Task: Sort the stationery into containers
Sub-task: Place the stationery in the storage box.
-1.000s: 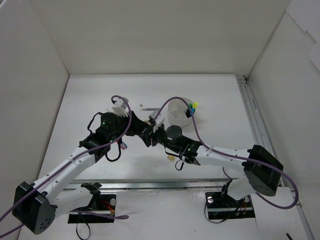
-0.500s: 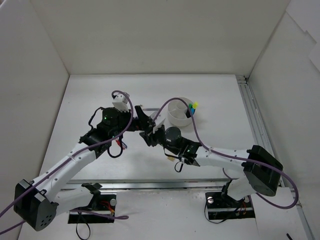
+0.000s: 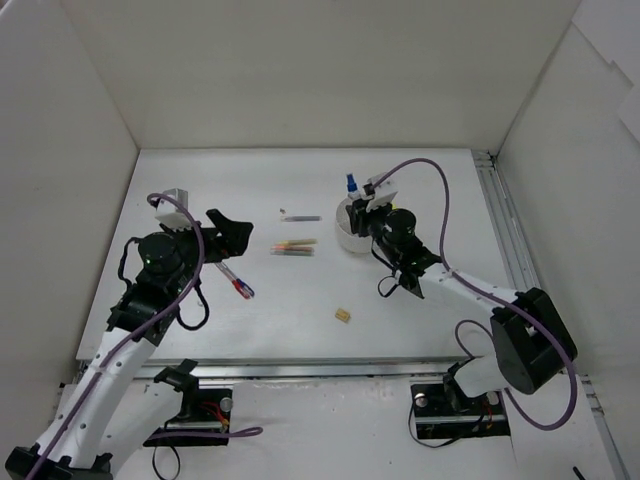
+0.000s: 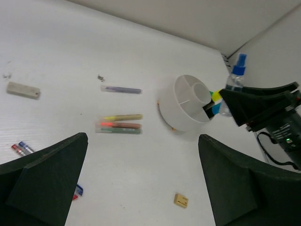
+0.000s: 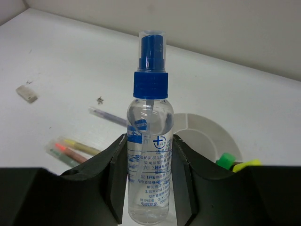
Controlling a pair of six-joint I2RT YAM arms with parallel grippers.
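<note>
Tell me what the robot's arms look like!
The left arm and right arm are white tubes with chunky black joints. A purple cable loops along each. The left hand and right hand each have two flat black fingers, with a small white box by the wrist.
</note>
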